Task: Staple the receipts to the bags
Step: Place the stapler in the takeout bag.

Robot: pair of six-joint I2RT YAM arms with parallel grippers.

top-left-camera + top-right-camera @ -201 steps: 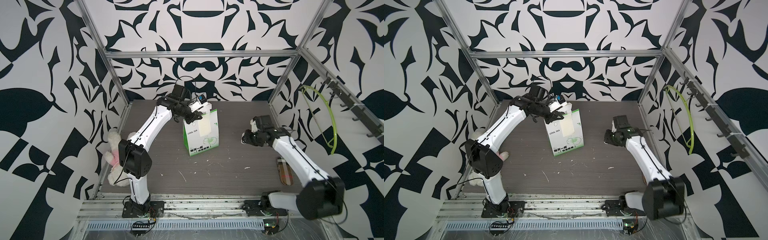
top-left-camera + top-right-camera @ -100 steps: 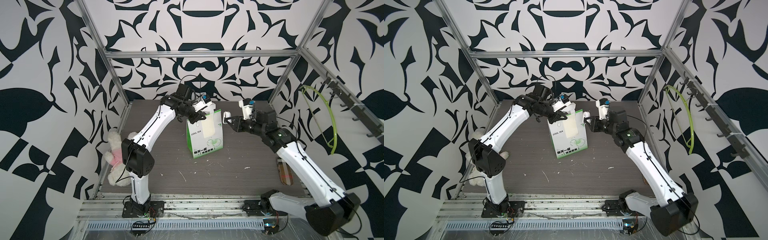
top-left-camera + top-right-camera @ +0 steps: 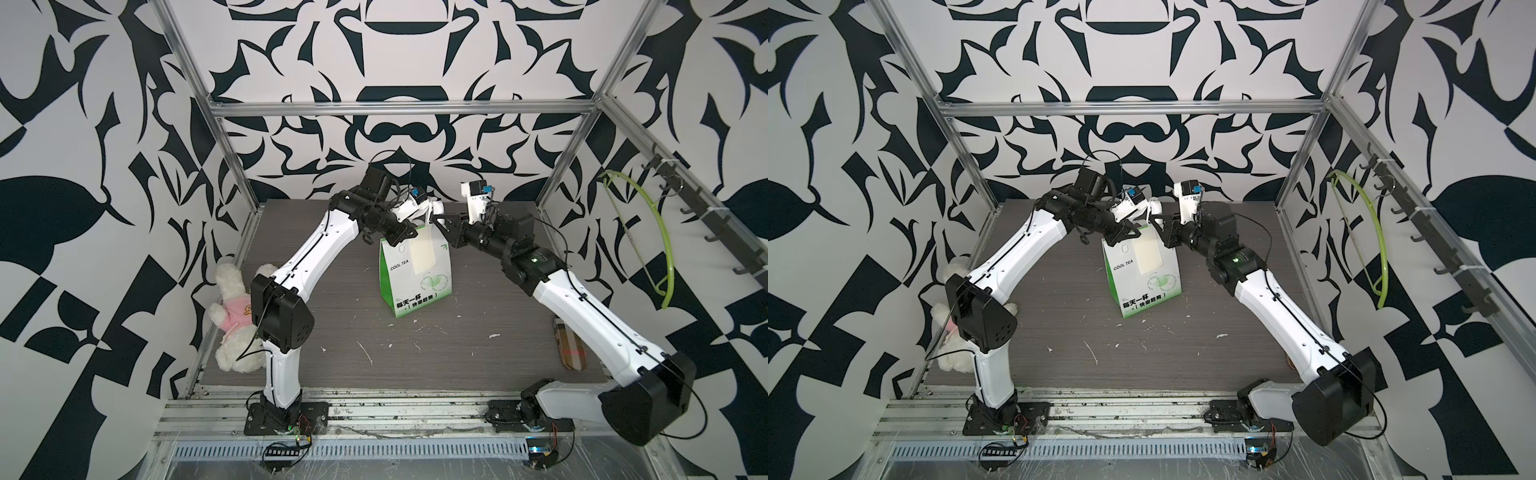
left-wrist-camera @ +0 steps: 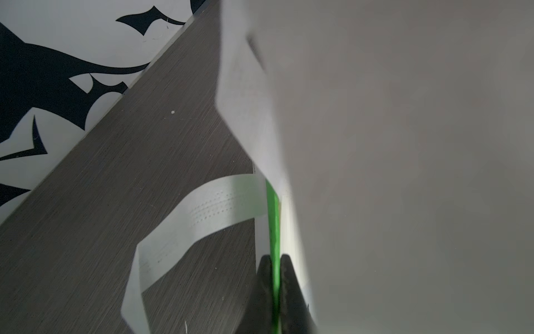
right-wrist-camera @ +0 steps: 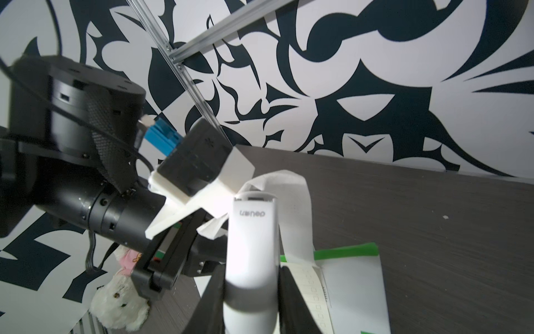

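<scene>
The white bag [image 3: 417, 286] [image 3: 1144, 286] with green sides stands upright at the back middle of the table. The cream receipt [image 3: 424, 257] [image 3: 1148, 257] lies flat against its front face. My left gripper [image 3: 409, 235] [image 4: 276, 260] is shut on the bag's green top edge [image 4: 273, 208]; a white handle loop [image 4: 202, 208] curls beside it. My right gripper [image 3: 442, 220] [image 5: 251, 277] is shut on a white stapler [image 5: 251, 245] [image 3: 1154, 210]. The stapler's nose is at the bag's top, beside the receipt [image 5: 310, 286] and above the bag's face [image 5: 352, 283].
A white plush toy [image 3: 232, 307] in a pink shirt lies at the table's left edge. A brown flat object [image 3: 569, 345] rests at the right edge, and a green hanger [image 3: 656, 245] hangs on the right wall. Small paper scraps dot the front of the table.
My right arm has swung in from the right side of the table to the bag's top with the stapler. The left arm and the bag have shifted slightly to the right.
</scene>
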